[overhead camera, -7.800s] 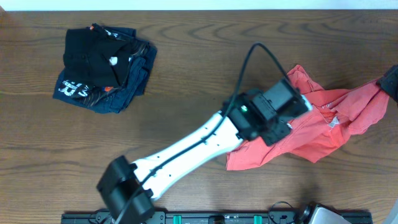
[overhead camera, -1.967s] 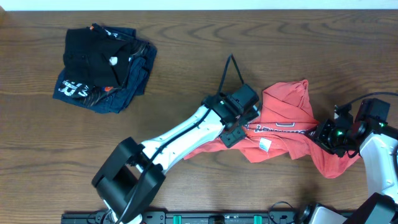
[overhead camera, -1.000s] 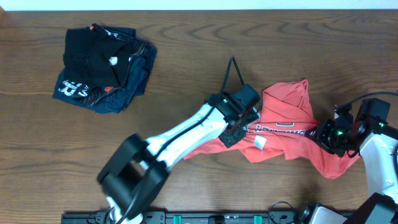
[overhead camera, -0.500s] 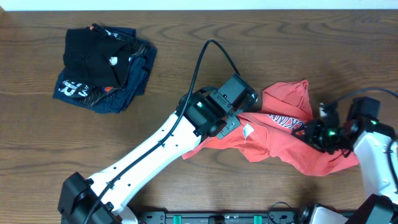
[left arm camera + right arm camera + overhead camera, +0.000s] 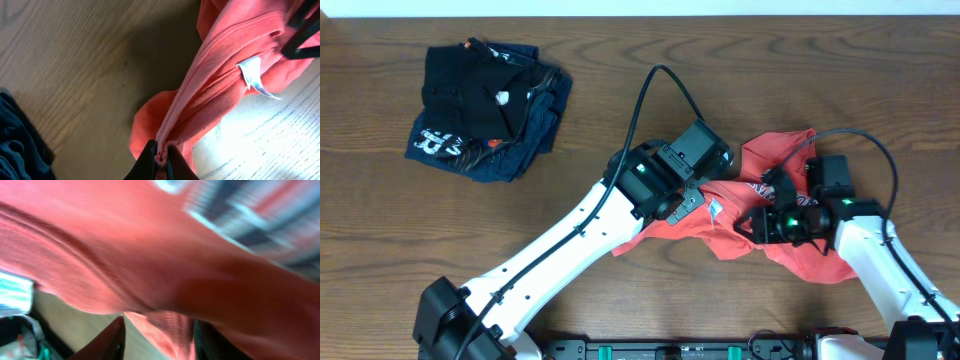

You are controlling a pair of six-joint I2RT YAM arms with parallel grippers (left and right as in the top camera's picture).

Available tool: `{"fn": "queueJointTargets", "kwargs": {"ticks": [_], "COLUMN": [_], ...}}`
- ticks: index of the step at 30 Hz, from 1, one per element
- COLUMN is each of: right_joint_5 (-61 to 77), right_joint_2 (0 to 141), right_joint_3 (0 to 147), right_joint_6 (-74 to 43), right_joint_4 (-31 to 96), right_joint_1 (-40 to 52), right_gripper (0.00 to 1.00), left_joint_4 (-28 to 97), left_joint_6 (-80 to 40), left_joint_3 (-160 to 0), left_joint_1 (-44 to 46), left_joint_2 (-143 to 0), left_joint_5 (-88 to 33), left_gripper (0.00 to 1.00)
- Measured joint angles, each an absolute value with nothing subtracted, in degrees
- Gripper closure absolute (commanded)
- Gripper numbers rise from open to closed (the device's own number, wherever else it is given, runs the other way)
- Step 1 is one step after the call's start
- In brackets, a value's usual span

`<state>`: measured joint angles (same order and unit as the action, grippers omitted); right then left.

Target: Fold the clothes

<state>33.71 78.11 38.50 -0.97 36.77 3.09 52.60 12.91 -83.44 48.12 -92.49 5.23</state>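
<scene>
Table (image 5: 620, 60): the coral T-shirt (image 5: 782, 158) lies bunched right of centre, not spread flat anywhere, well apart from the dark folded pile (image 5: 485, 95) at the far left corner. Main change in the last half second: my right gripper (image 5: 768, 217) has swung in from the shirt's right end toward its middle, leaving the cloth where it was, and my two wrists sit near each other. My left gripper (image 5: 161, 154) has barely shifted; its jaws are pinched together on the ribbed neck seam, holding it off the wood. The right wrist view is blurred, but a ridge of red cloth runs between the two dark fingers (image 5: 114, 341), so I judge those jaws closing on the shirt too. The white neck label (image 5: 252, 75) hangs just beside the seam. Judgement: still arranging, no fold made; I need to draw the two grips apart to flatten it
</scene>
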Motion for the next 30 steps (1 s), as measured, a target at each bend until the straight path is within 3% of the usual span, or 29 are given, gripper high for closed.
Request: {"fn": "queueJointTargets", "kwargs": {"ticks": [2,5,9,17,18,21,26,30], "right_joint_5": [31.9,24.7,15.8,11.3,11.8,15.2,16.9,16.5], "right_joint_2": [78.1,78.1,78.1,78.1,78.1,78.1,78.1,78.1], "right_joint_3": [38.5,38.5,38.5,39.9,40.4,41.7,41.8,41.8], "right_joint_6": [-1.6,-5.0,-9.1,-11.6,-11.5,-10.4,-9.0,-8.8], "right_joint_4": [35.4,34.6,33.7,32.4,32.6,36.2,48.6,52.1], "right_joint_1": [4.7,5.8,5.8,5.7,5.6,5.4,5.5,5.4], "right_gripper": [0.79,0.86,0.89,0.96,0.94,0.73,0.61,0.58], "left_joint_4": [52.8,53.6,53.8,53.8,53.8,53.9,54.2,53.8], "left_joint_6": [12.9,12.9,12.9,12.9,12.9,12.9,12.9,12.9], "left_joint_3": [-83.4,-83.4,-83.4,-83.4,-83.4,-83.4,-83.4,-83.4], "left_joint_1": [48.1,48.1,48.1,48.1,48.1,48.1,48.1,48.1], "left_joint_2": [-92.5,-92.5,-92.5,-92.5,-92.5,-92.5,-92.5,-92.5], "left_joint_5": [5.4,5.4,5.4,5.6,5.6,5.6,5.6,5.6], "left_gripper": [0.94,0.94,0.94,0.94,0.94,0.94,0.94,0.94]}}
